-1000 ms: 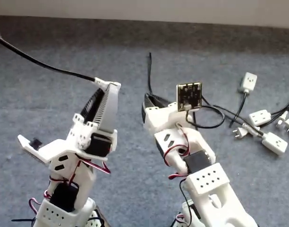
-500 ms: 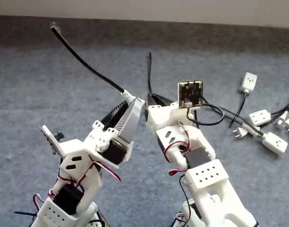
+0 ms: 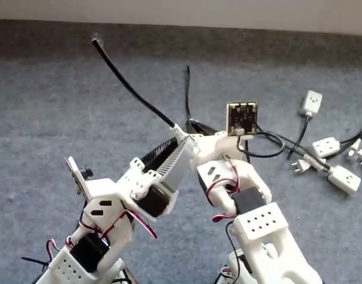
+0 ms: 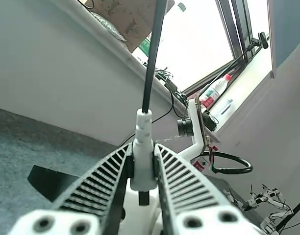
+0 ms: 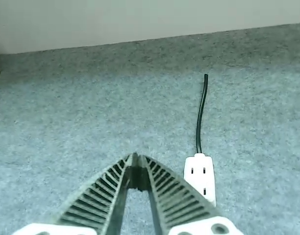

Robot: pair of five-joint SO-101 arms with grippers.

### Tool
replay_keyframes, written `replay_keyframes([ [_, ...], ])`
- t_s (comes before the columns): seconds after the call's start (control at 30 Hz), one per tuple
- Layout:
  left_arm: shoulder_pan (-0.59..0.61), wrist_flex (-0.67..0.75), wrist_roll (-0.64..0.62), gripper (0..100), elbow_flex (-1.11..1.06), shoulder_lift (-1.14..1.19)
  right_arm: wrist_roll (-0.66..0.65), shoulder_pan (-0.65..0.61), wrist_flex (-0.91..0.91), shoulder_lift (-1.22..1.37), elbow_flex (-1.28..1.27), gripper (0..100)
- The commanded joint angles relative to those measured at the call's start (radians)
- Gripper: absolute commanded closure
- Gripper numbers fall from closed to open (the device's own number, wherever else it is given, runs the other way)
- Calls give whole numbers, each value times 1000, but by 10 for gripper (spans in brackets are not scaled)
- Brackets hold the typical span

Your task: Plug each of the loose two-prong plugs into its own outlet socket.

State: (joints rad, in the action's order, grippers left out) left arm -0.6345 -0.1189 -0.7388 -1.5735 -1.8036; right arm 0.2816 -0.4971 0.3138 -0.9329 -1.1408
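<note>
My left gripper (image 3: 180, 137) is shut on a white two-prong plug (image 4: 142, 147), held above the carpet. Its black cord (image 3: 128, 83) sticks up and away to the far left. In the left wrist view the fingers (image 4: 102, 181) clamp the plug body from both sides. My right gripper (image 5: 135, 160) is shut with nothing in it and hangs low over the carpet, right beside the left gripper's tip. A white outlet socket (image 5: 202, 177) lies flat next to the right gripper, and its thin black cord (image 3: 187, 89) runs toward the far wall.
More white outlet sockets (image 3: 312, 102) (image 3: 325, 146) (image 3: 345, 178) lie at the right with black cords. A loose plug (image 3: 299, 166) is among them and further plugs (image 3: 358, 151) are at the right edge. The right arm's camera board (image 3: 241, 118) stands upright. Grey carpet (image 3: 62, 130) spreads to the left.
The left arm has swung right with the plug, bringing its tip close to the right gripper. The cord's free end swung right too. The right arm barely moved.
</note>
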Motion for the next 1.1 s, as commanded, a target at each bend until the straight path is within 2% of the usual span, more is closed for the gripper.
replay_keyframes([
  [0.0, -22, 2, -2, 994, 4, 1, 14, -10, 64, -71, 33, 991],
  [0.27, -21, 2, 0, 994, -1, 1, 9, -44, 176, -225, 30, 991],
  [0.63, 1, 3, 0, 994, 13, -1, 8, -143, 180, -274, -51, 991],
  [0.83, 1, 3, -2, 994, 12, -1, 8, -139, 180, -275, -47, 991],
  [1.07, -7, -2, -2, 994, 4, -1, 8, -39, 177, -275, -38, 991],
])
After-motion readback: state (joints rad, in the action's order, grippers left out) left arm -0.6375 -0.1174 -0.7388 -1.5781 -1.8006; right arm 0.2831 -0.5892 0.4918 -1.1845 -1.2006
